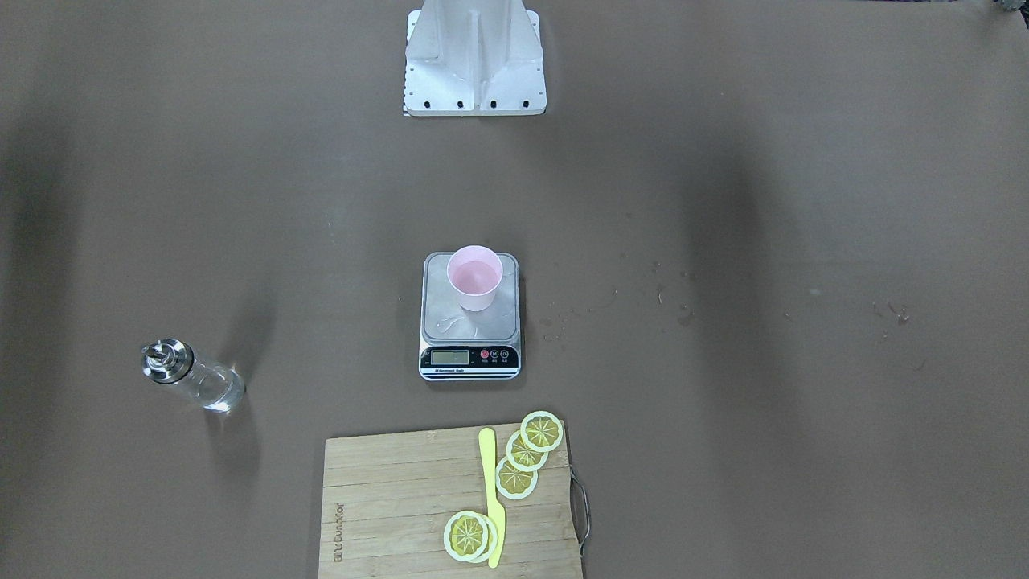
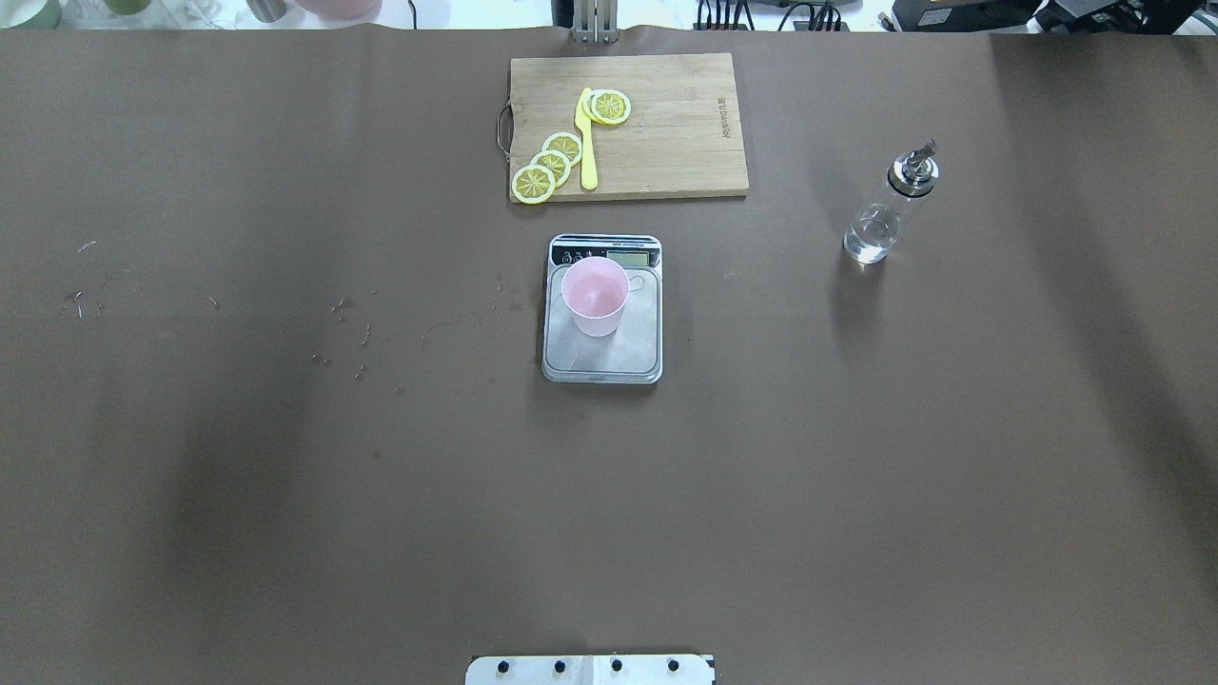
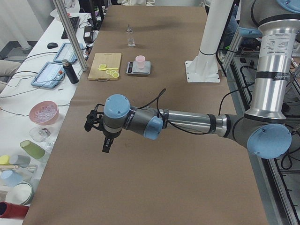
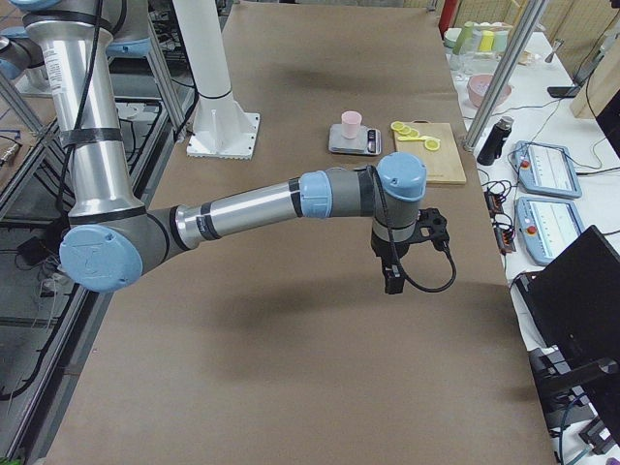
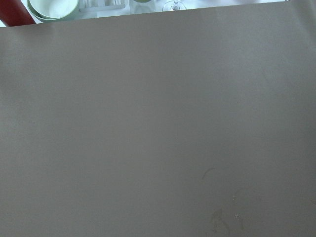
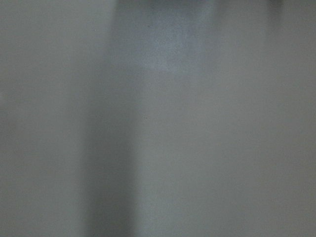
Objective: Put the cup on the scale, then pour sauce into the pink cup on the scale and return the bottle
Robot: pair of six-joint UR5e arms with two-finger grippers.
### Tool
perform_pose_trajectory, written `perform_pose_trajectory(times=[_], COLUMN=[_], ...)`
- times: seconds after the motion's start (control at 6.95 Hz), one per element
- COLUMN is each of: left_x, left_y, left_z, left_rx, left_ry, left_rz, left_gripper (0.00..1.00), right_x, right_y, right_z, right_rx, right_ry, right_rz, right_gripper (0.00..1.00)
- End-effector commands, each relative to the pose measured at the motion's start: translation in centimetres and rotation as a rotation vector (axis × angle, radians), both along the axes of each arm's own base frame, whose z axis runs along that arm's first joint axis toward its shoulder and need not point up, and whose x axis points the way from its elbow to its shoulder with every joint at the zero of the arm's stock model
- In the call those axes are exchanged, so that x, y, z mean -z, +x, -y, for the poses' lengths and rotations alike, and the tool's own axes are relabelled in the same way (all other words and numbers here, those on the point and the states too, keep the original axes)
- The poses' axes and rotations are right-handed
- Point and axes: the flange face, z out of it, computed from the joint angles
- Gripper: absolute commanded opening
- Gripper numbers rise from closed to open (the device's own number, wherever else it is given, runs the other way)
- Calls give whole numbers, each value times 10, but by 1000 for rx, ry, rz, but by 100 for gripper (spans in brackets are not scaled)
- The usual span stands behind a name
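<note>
The pale pink cup [image 2: 595, 295] stands upright on the steel platform of the scale [image 2: 602, 347], near its middle; it also shows in the front-facing view [image 1: 475, 277]. The clear glass bottle [image 2: 885, 214] with its metal pourer cap stands upright on the table, far to the scale's right in the overhead view, and at the left in the front-facing view [image 1: 191, 375]. My left gripper [image 3: 107, 145] and right gripper [image 4: 392, 283] show only in the side views, held high above the table's ends, far from cup and bottle. I cannot tell whether either is open or shut.
A wooden cutting board [image 2: 666, 133] with lemon slices [image 2: 547, 169] and a yellow knife [image 2: 587, 138] lies just beyond the scale. Small drops mark the brown table left of the scale [image 2: 352, 333]. Bowls and cups crowd a side bench [image 3: 28, 140].
</note>
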Motion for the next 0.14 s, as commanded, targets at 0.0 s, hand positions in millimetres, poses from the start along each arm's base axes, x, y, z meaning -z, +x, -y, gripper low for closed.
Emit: perform_pose_trajectory(times=[0.0], left_x=[4], left_y=[0], left_z=[0], left_rx=[1], left_ry=[6], left_rz=[0], left_gripper=[97], right_x=[7], right_y=[-3], right_z=[-4], right_rx=[3], right_ry=[18], right_rz=[17], right_gripper=[100])
